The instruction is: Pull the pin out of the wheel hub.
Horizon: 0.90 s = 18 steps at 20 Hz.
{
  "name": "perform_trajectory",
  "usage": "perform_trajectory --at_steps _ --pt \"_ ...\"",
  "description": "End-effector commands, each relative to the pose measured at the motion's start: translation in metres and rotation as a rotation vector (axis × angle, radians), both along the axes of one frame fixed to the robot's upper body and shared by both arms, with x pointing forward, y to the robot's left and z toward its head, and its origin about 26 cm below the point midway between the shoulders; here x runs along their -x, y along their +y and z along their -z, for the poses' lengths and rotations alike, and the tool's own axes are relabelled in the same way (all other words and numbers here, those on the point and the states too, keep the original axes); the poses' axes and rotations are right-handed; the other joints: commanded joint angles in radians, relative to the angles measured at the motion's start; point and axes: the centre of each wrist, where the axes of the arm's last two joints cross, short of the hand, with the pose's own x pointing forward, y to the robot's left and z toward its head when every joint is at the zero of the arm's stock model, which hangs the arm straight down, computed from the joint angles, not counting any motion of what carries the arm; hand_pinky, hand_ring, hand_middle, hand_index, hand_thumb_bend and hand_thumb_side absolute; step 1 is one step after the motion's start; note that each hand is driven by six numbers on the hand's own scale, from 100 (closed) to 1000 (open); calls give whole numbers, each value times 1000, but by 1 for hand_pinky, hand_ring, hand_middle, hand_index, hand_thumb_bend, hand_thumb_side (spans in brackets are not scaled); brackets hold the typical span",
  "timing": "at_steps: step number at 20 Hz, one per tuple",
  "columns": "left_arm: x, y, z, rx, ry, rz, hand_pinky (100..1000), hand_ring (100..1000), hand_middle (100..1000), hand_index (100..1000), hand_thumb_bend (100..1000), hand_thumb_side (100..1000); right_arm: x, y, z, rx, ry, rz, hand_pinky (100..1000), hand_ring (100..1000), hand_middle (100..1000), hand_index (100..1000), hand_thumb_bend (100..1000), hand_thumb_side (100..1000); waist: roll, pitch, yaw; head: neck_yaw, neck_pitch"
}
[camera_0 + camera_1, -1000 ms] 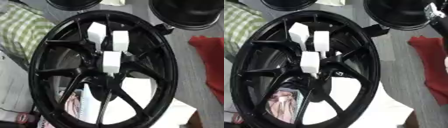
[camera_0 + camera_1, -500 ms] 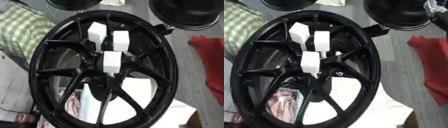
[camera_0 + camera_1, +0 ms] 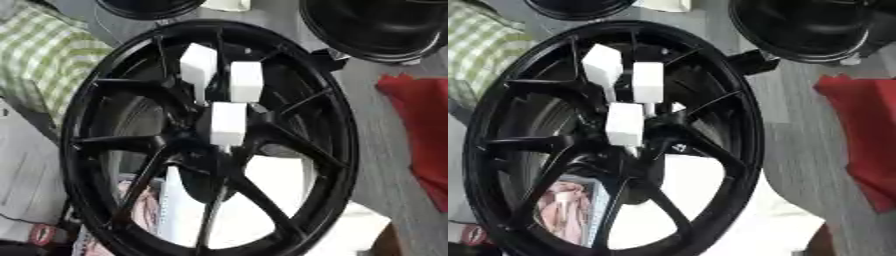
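At hub (image 3: 219, 150) center, three white pins (image 3: 228, 123) stand, two toward 12 o'clock; my hands out of view, state unknown.

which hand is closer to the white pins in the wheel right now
Neither left nor right can be named: no robot hand shows in either eye view. The three white pins stand in the middle of the black wheel hub, with nothing touching them.

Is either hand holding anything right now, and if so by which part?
Nothing is held: neither hand is in view. The three white pins stand untouched in the wheel hub.
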Motion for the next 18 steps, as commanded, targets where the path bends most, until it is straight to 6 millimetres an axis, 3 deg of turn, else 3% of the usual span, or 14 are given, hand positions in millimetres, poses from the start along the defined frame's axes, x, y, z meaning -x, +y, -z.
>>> perform_trajectory --at_steps 1,4,10,18 --pt "3 1 -10 -47 -24 5 723 690 671 797 100 864 10 9 -17 181 -80 -18 868 830 721 775 483 228 -1 -29 5 -11 -6" --pt "2 0 -11 -55 -24 12 723 690 671 797 100 863 12 22 -21 325 -117 -60 867 845 736 776 496 226 -7 -30 11 -15 -10" --pt "2 1 -11 -63 -19 11 723 688 671 797 100 864 20 35 -48 854 -147 -192 863 865 752 773 513 231 -12 -32 14 -16 -16" --pt "2 0 -12 -72 -17 20 723 688 671 797 100 865 14 59 -59 1049 -90 -319 867 863 746 769 500 239 -26 -31 24 -25 -23"
